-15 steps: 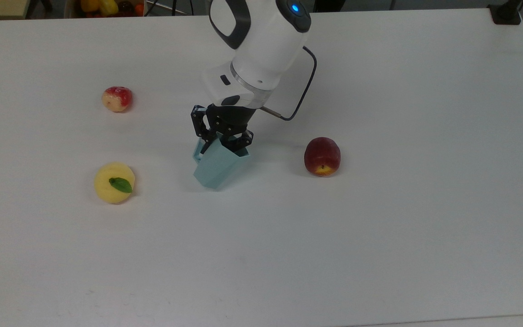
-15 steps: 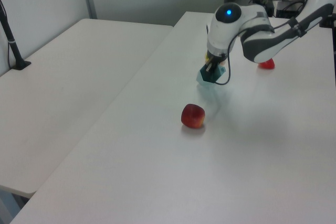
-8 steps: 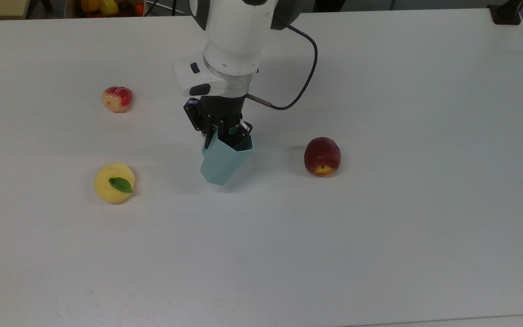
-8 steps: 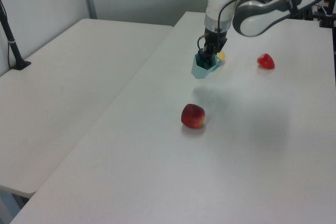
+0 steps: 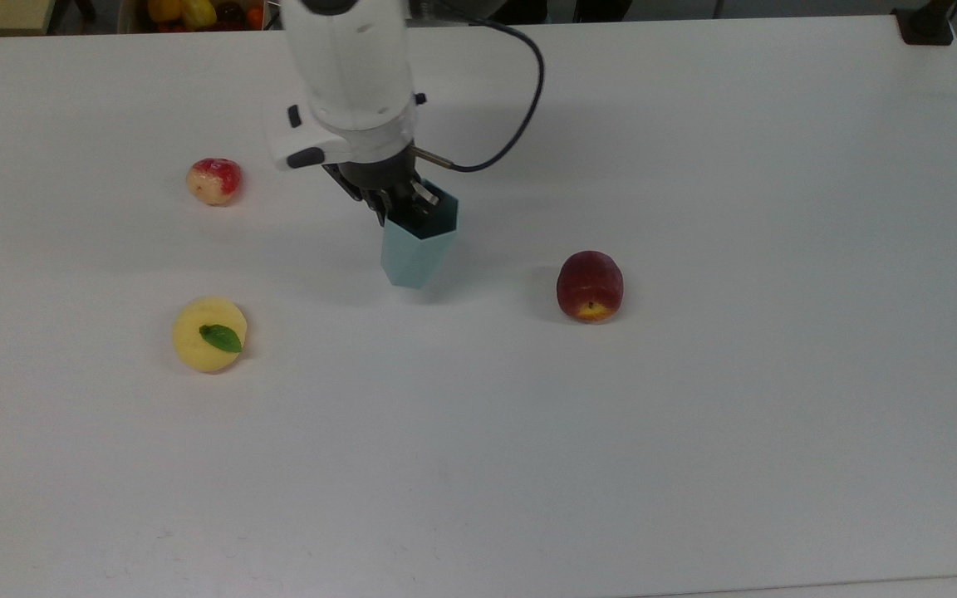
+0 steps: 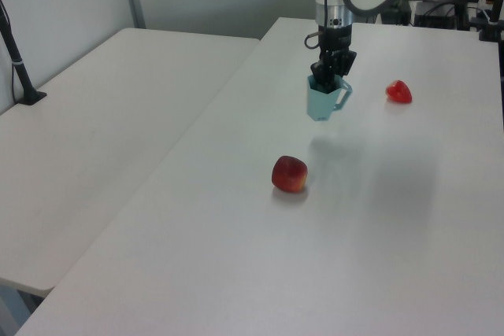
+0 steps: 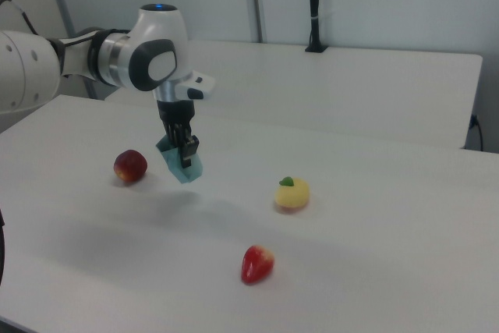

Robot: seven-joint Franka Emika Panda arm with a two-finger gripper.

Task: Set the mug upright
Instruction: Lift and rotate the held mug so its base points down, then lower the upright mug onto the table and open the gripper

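Your gripper (image 5: 399,208) pinches the mug (image 5: 417,249) by its rim, mouth up, held above mid-table (image 5: 694,415) between the apple (image 5: 590,286) and the yellow fruit (image 5: 209,334), with open room all round. The left view shows its handle (image 6: 343,98); the right view shows it tilted.

White glossy arm (image 5: 350,75), grey joint covers, black gripper (image 5: 391,203), black cable (image 5: 520,108)

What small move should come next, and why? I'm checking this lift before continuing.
Probably lower it straight down. The claw grips the rim of the pale blue faceted mug, which hangs mouth-up above its shadow on the white table, so it seems not yet set down.
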